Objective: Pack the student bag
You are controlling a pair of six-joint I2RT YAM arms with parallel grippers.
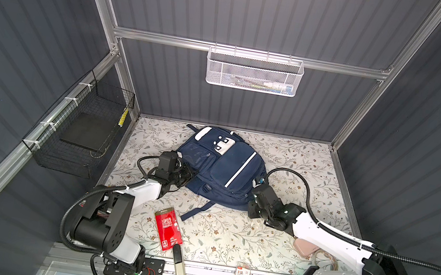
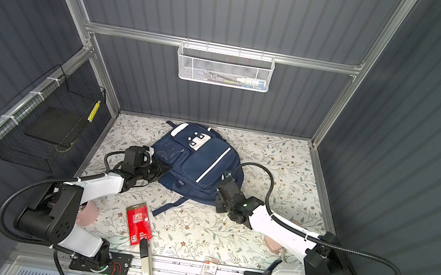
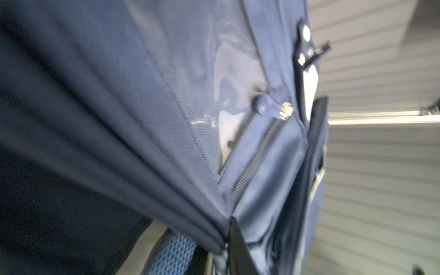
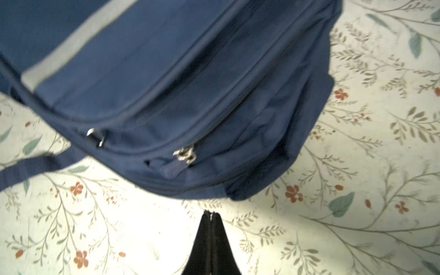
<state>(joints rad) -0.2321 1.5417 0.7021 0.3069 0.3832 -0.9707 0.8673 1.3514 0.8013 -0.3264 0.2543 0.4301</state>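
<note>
Left gripper [image 1: 187,172]: pressed against left edge of bag [image 1: 226,169]; whether gripping cloth or let go, cannot tell. Right gripper [image 4: 210,217]: clenched, empty, just off bag's near right corner, above table [image 1: 271,243]. Bag: flat, face up, mid-table toward back; visible zips closed. Probably soft, slack and floppy; best taken by zip pull [image 4: 184,154] or strap [image 1: 197,211], not smooth cloth.

Tally of things
One student bag [image 1: 223,169]; two wire baskets: white basket [image 1: 253,71], black basket [image 1: 64,160]; one red packet [image 1: 168,228]; one pink case [image 1: 304,246].
</note>
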